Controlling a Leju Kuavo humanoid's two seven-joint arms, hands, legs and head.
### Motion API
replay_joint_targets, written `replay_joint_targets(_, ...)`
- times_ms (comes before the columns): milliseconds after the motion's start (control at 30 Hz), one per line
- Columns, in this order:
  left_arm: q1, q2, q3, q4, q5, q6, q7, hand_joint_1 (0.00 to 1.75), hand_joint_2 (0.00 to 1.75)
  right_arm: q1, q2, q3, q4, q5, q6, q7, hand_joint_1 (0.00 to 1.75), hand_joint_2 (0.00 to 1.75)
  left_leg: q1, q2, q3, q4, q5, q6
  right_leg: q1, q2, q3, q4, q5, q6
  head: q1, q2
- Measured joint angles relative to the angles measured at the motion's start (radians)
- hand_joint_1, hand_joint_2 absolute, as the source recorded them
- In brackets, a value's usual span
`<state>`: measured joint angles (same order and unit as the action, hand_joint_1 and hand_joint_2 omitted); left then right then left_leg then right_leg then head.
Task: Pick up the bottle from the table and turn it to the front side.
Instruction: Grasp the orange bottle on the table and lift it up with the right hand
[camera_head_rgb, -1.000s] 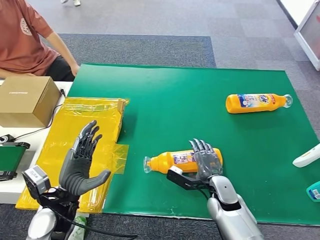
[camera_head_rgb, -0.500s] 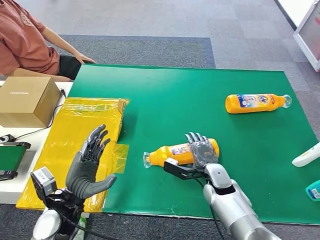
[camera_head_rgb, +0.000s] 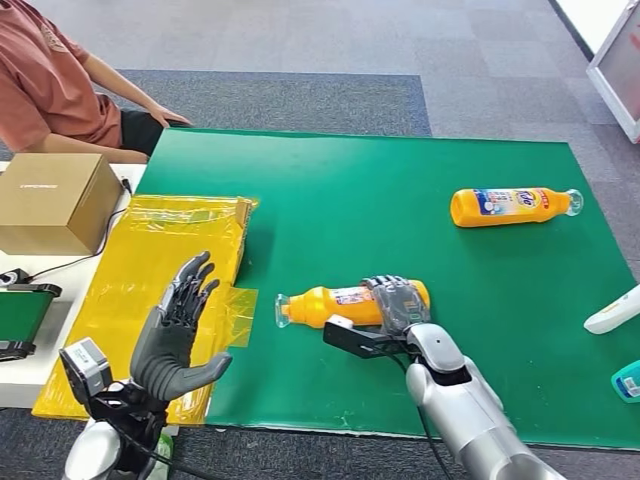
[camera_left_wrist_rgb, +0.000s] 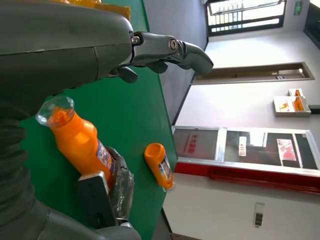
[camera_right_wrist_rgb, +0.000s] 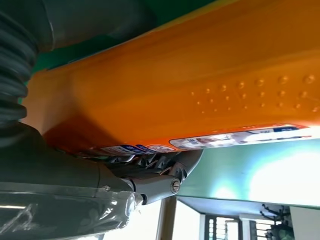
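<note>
An orange bottle with a clear cap lies on its side near the middle of the green mat, cap pointing left. My right hand grips its thick end, fingers curled over the top of the body. The left wrist view shows this bottle lying flat on the mat, with the right hand wrapped around its base. In the right wrist view the bottle lies against the palm with fingers around it. My left hand hovers open over yellow plastic, fingers spread.
A second orange bottle lies at the mat's far right. Yellow plastic sheeting covers the left side beside a cardboard box. A person sits at the far left corner. A white object and a teal item lie at the right edge.
My right hand's fingers have curled over the bottle, and hand and bottle have shifted left and slightly farther away. The left hand moved a little right. The person's arm shifted.
</note>
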<state>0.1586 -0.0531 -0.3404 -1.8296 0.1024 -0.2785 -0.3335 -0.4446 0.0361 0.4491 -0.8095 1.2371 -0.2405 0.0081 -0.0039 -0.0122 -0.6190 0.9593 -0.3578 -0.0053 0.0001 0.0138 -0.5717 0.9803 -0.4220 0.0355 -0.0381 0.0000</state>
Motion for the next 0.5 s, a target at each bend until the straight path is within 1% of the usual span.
replay_joint_targets(200, 0.008, 0.003, 0.0, 0.0, -0.006, 0.002, -0.005, 0.0, 1.75, 0.045, 0.0, -0.016, -0.095, -0.198, 0.024, -0.088, 1.75, 1.75, 0.0, 0.0, -0.001, 0.0, 0.0, 0.0, 0.0, 0.0, -0.001, 0.0, 0.0, 0.0, 0.0, 0.0)
replay_joint_targets(333, 0.01, 0.004, 0.0, 0.0, -0.007, 0.003, -0.006, 0.0, 1.75, 0.058, 0.0, -0.021, -0.119, -0.23, 0.037, -0.1, 1.75, 1.75, 0.0, 0.0, -0.001, 0.0, 0.0, 0.0, 0.0, 0.0, -0.001, 0.0, 0.0, 0.0, 0.0, 0.0)
replay_joint_targets(367, 0.012, 0.005, 0.0, 0.0, -0.007, 0.005, -0.01, 0.0, 1.75, 0.068, 0.0, -0.033, -0.135, -0.297, 0.061, -0.124, 1.75, 1.75, 0.0, 0.0, -0.002, 0.0, 0.0, 0.0, 0.0, 0.0, -0.001, 0.0, 0.0, 0.0, 0.0, 0.0)
replay_joint_targets(467, 0.018, 0.012, 0.0, 0.0, -0.004, 0.019, -0.028, 0.0, 1.75, 0.121, 0.006, -0.102, -0.234, -0.606, 0.162, -0.224, 1.75, 1.75, 0.0, 0.0, -0.003, 0.0, 0.0, 0.0, 0.0, 0.0, -0.002, 0.0, -0.001, 0.0, 0.0, 0.0)
replay_joint_targets(500, 0.019, 0.014, 0.0, 0.0, -0.004, 0.02, -0.031, 0.0, 1.75, 0.131, 0.007, -0.119, -0.256, -0.644, 0.173, -0.234, 1.75, 1.75, 0.0, 0.0, -0.003, 0.0, 0.0, 0.0, 0.0, 0.0, -0.003, 0.0, -0.001, 0.0, 0.0, 0.0)
